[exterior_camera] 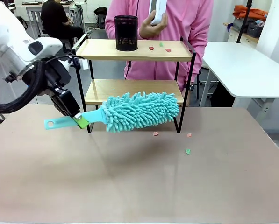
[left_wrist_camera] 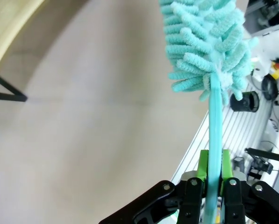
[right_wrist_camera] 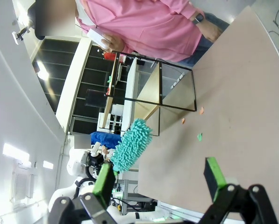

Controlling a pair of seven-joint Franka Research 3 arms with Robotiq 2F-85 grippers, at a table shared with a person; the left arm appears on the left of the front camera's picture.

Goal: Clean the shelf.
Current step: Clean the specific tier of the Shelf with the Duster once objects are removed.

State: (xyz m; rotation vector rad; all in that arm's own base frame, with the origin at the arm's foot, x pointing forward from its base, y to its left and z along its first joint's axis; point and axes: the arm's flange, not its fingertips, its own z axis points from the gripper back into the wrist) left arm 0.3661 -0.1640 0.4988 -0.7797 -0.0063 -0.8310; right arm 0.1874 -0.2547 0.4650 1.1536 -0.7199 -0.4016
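Note:
The shelf [exterior_camera: 102,50] stands at the table's far side, with a black mesh cup [exterior_camera: 126,32] and three small red and green scraps [exterior_camera: 161,47] on its top board. My left gripper [exterior_camera: 78,120] is shut on the flat handle of a teal fluffy duster [exterior_camera: 139,111], which it holds level in front of the lower board, above the table. In the left wrist view the green pads [left_wrist_camera: 203,164] clamp the handle [left_wrist_camera: 215,126] below the duster head [left_wrist_camera: 204,42]. My right gripper [right_wrist_camera: 159,179] hangs open over the table, far from the shelf [right_wrist_camera: 153,86].
A person in a pink top [exterior_camera: 186,18] stands behind the shelf holding a white object [exterior_camera: 158,11]. Three paper scraps [exterior_camera: 187,151] lie on the beige table [exterior_camera: 130,186] in front of the shelf's right leg. A white table [exterior_camera: 246,65] stands at the right.

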